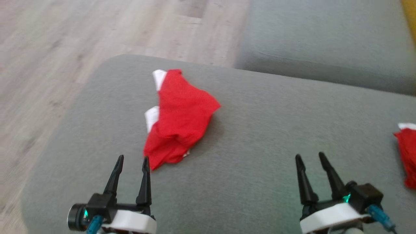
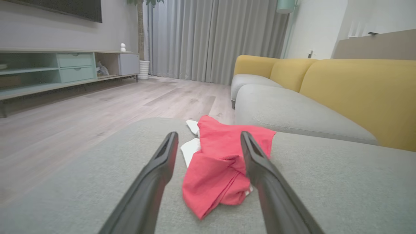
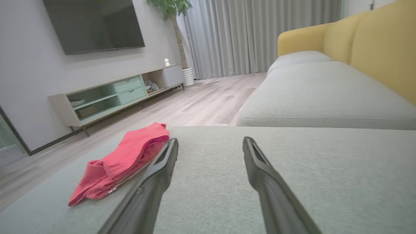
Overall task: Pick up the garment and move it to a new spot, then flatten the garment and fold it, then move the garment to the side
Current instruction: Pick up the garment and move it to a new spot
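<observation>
While left hand (image 1: 133, 158) gapes, garment (image 1: 180, 117) lies just ahead.

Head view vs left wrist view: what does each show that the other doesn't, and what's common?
Head view adds: the right gripper, open over the grey cushion, and a second red cloth at the right edge.
Left wrist view adds: the yellow backrest, grey curtains, the TV cabinet and a dark screen on the wall.
Shared: the crumpled red garment with white trim lying on the cushion, the left gripper open and pointed at it, and the wood floor.
</observation>
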